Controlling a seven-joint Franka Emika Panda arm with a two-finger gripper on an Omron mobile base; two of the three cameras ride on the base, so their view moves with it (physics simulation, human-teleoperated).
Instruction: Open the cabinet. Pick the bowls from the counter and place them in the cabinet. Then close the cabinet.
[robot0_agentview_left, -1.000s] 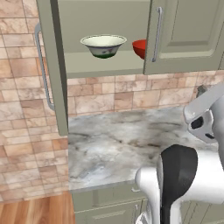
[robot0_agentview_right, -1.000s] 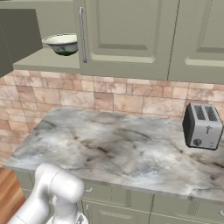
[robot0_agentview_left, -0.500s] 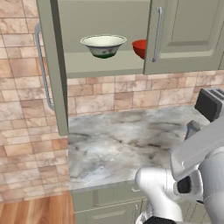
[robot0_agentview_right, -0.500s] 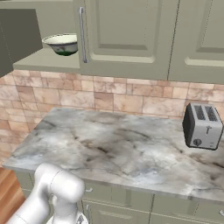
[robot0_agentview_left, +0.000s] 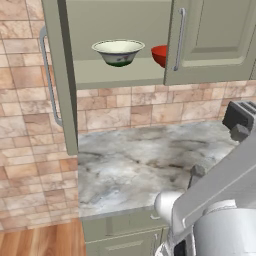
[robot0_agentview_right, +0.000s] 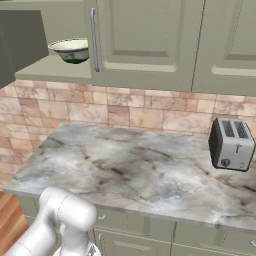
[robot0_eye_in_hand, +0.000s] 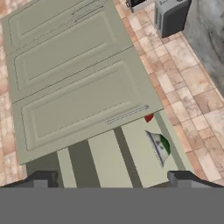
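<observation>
The cabinet (robot0_agentview_left: 120, 75) hangs above the counter (robot0_agentview_left: 135, 160) with its left door (robot0_agentview_left: 60, 75) swung open and its right door (robot0_agentview_left: 212, 40) shut. Both bowls stand on its shelf: the cream-white bowl (robot0_agentview_left: 118, 51) in the open half, the red bowl (robot0_agentview_left: 160, 55) partly hidden behind the right door. The right base view shows the cream-white bowl (robot0_agentview_right: 71, 50) beside the door handle (robot0_agentview_right: 93, 40). In the rolled hand view my gripper (robot0_eye_in_hand: 112, 179) is open with nothing between its fingertips, well away from the cabinet (robot0_eye_in_hand: 74, 92), the cream-white bowl (robot0_eye_in_hand: 159, 146) and a red sliver (robot0_eye_in_hand: 149, 117).
A silver toaster (robot0_agentview_right: 231, 145) stands on the right part of the counter (robot0_agentview_right: 125, 170). A tan brick wall (robot0_agentview_left: 25, 150) backs the counter. Green drawer fronts (robot0_agentview_right: 140, 227) run below it. My white arm (robot0_agentview_left: 220, 200) fills the lower right of the left base view.
The arm has changed its pose at the right of the left base view. Both bowls and the doors stay where they were. The gripper stays open.
</observation>
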